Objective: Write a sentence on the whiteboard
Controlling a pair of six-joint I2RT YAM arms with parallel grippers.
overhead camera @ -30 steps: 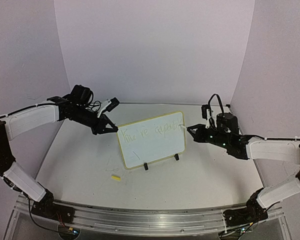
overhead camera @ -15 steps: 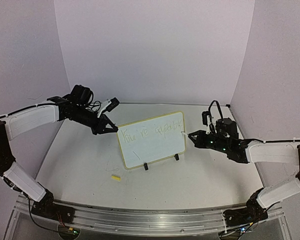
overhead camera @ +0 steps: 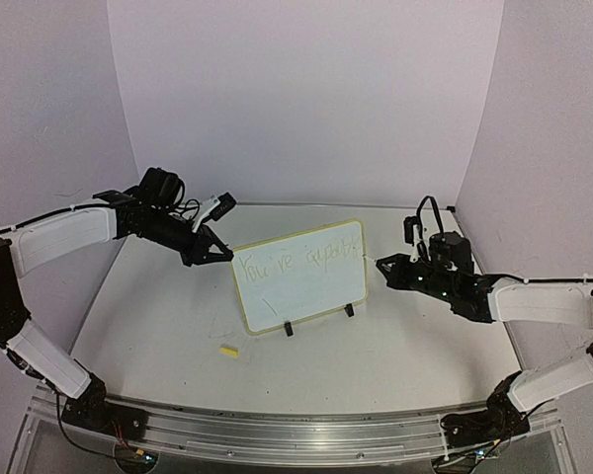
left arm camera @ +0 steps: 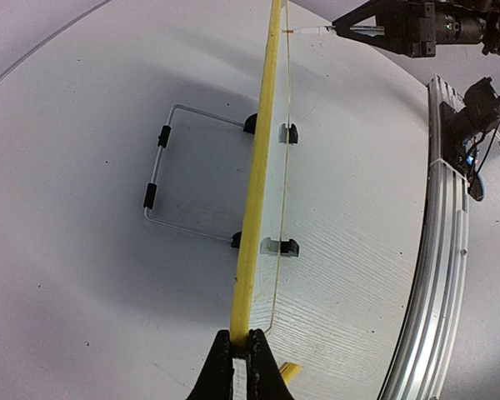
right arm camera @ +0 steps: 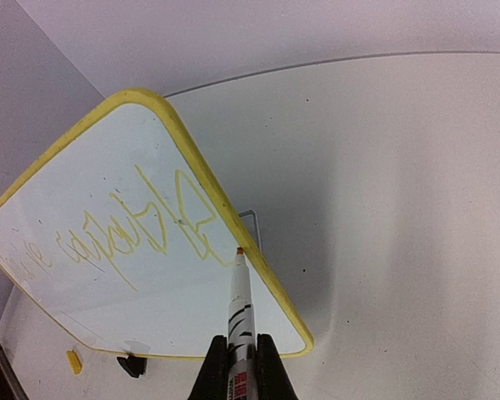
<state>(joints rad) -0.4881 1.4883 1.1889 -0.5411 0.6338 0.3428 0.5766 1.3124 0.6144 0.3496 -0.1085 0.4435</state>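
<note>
The whiteboard stands tilted on two black clip feet at mid-table. The sentence is one faint yellow-green line across its top, starting "You're"; the last word is unclear. My left gripper is shut on the board's upper left rim, which shows edge-on in the left wrist view between my closed fingers. My right gripper is shut on a white marker. Its orange tip sits at the board's right rim, at the end of the last written word.
A small yellow cap lies on the table in front of the board's left end. A wire stand props the board from behind. The metal rail runs along the near edge. Purple walls close in the sides and back.
My right gripper has drawn back a little to the right and lower with the marker, so its tip now sits at the board's right rim. The left gripper and board have not moved.
</note>
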